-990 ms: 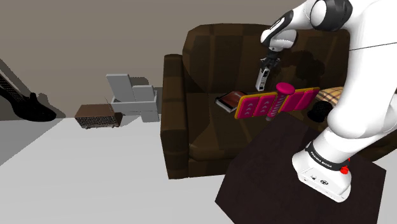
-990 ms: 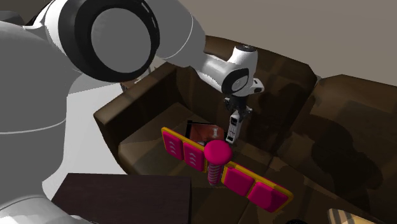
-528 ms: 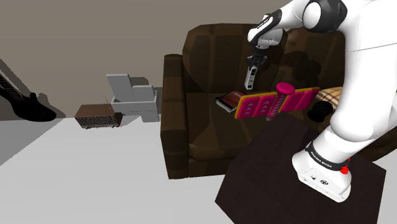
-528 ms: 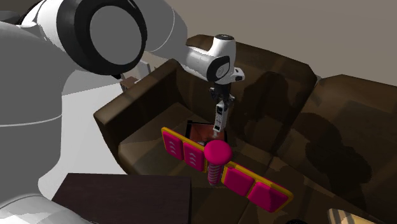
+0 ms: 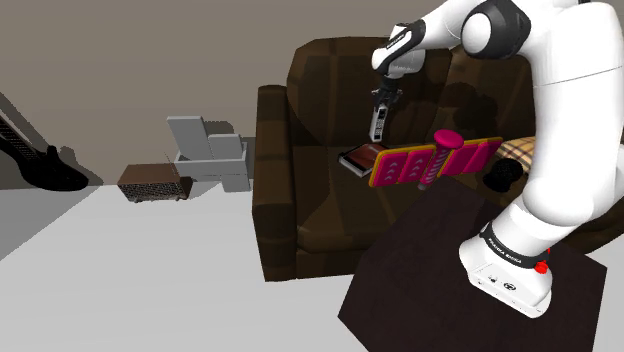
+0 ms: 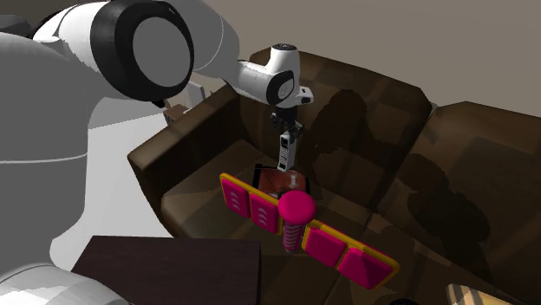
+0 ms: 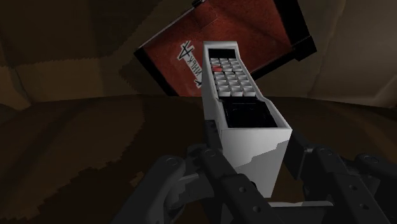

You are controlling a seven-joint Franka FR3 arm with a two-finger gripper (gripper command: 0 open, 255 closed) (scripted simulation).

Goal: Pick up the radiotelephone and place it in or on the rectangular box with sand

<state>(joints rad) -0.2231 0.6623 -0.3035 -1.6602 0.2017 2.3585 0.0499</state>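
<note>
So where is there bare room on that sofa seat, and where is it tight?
Bare: the reddish surface of the box below the held radiotelephone, and the sofa seat between the backrest and the pink toy. Tight: the box's front edge, where the toy lies close by.

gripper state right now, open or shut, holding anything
Gripper: shut on the radiotelephone, held in the air over the red rectangular box.
</note>
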